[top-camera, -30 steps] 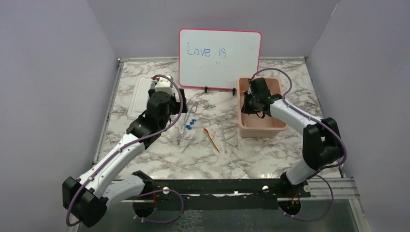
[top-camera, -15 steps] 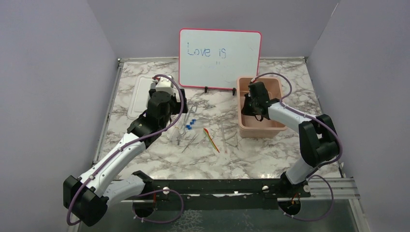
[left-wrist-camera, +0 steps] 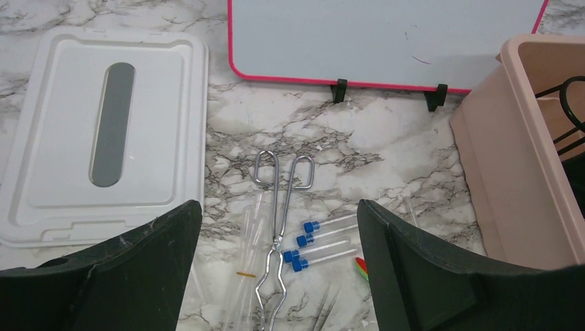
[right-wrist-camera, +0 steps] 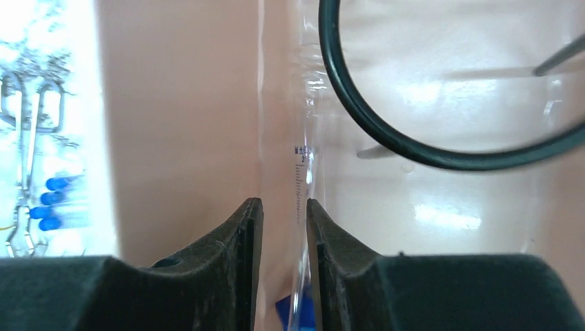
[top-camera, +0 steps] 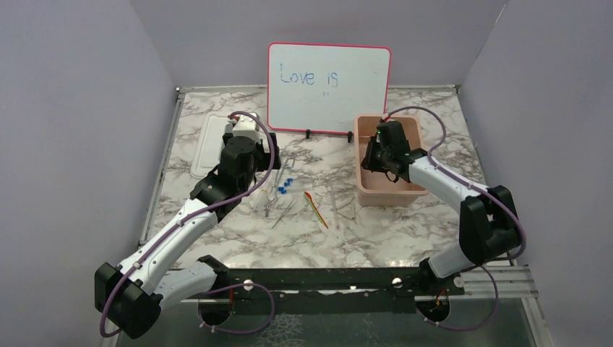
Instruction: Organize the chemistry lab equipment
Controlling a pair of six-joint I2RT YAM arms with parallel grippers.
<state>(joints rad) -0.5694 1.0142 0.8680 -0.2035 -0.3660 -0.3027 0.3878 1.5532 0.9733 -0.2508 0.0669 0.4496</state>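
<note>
In the pink tub (right-wrist-camera: 179, 103) the right fingers (right-wrist-camera: 207, 276), slightly parted, seemed to release a clear tube (right-wrist-camera: 301, 172); the wide-spread left fingers (left-wrist-camera: 124, 276) would next need lowering onto the tongs (left-wrist-camera: 279, 207).

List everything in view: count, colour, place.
whiteboard: one, pink-framed, upright at back
tub: one, pink, right of the whiteboard
lid: one, white, flat at left
wire ring: one, black, in the tub
tongs: one, metal, table centre
capped tubes: four, clear with blue caps, beside the tongs
rods: count unclear, clear, left of the tongs
stick: one, red-yellow, near the tubes
marked tube: one, clear, in the tub
left gripper: one, black, open above the tongs
right gripper: one, black, in the tub, straddling the marked tube
</note>
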